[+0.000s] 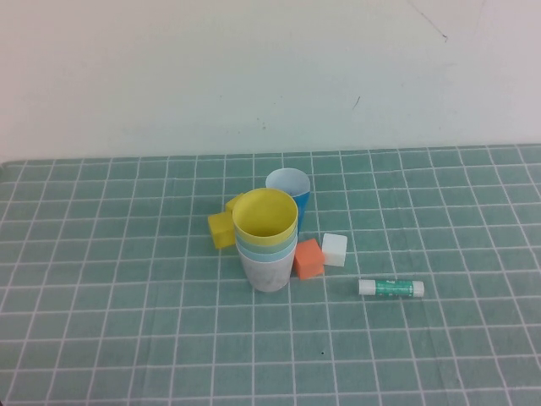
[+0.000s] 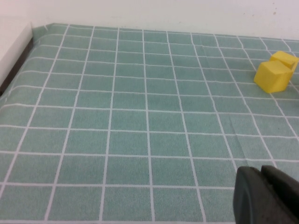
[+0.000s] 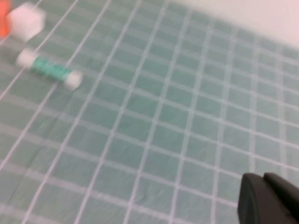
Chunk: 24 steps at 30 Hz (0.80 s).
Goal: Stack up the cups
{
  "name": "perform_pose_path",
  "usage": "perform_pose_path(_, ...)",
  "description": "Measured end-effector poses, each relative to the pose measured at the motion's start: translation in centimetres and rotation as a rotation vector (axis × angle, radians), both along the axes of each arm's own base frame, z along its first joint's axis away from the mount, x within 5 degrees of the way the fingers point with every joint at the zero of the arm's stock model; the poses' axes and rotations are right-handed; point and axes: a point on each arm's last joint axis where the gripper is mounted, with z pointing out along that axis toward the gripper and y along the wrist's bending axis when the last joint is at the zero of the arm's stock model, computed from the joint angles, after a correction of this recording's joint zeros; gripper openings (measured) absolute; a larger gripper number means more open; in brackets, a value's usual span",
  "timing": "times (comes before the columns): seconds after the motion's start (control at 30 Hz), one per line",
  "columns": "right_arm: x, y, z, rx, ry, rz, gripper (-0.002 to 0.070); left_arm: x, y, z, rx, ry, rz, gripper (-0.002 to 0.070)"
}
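In the high view, three cups are nested upright in one stack: a yellow cup (image 1: 265,215) on top, a sage green rim (image 1: 267,248) under it, and a pale pink cup (image 1: 270,272) at the bottom. A blue cup (image 1: 288,189) stands alone just behind the stack, touching or nearly touching it. No cup shows in either wrist view. My left gripper (image 2: 261,186) is shut and empty, well above bare mat to the left of the stack. My right gripper (image 3: 264,191) is shut and empty over the mat to the right. Neither gripper shows in the high view.
Two yellow cubes (image 1: 222,227) sit against the stack's left and also show in the left wrist view (image 2: 272,76). An orange cube (image 1: 308,258) and a white cube (image 1: 335,249) sit to its right. A green glue stick (image 1: 390,288) lies further right and also shows in the right wrist view (image 3: 49,69).
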Motion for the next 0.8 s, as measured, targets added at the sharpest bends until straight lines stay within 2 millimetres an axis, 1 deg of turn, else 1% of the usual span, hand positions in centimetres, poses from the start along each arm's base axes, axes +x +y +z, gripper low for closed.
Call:
perform_pose_path(0.1, -0.7, -0.8, -1.1, 0.024, -0.094, -0.091, -0.0001, 0.0, 0.0, 0.0, 0.000, 0.000, 0.000, -0.0001)
perform_pose_path(0.23, -1.6, -1.6, -3.5, 0.033, -0.172, -0.211, -0.0001, 0.0, 0.0, 0.0, -0.004, 0.000, 0.001, -0.0002)
perform_pose_path(0.33, -2.0, -1.9, -5.6, 0.040, -0.187, -0.271, -0.0001, 0.0, 0.0, 0.0, -0.004, 0.000, 0.001, -0.0002)
perform_pose_path(0.47, -2.1, -1.9, -7.6, 0.050, -0.160, -0.292, -0.0001, 0.0, 0.0, 0.0, -0.004, 0.000, 0.001, -0.0002)
perform_pose_path(0.63, -2.0, -1.8, -8.2, 0.059, -0.161, -0.283, -0.0001, 0.0, 0.0, 0.0, -0.004, 0.000, 0.001, -0.0002)
perform_pose_path(0.8, -1.8, -1.2, -8.3, 0.102, -0.200, -0.221, -0.0001, 0.0, 0.0, 0.0, -0.004, 0.000, 0.001, -0.0002)
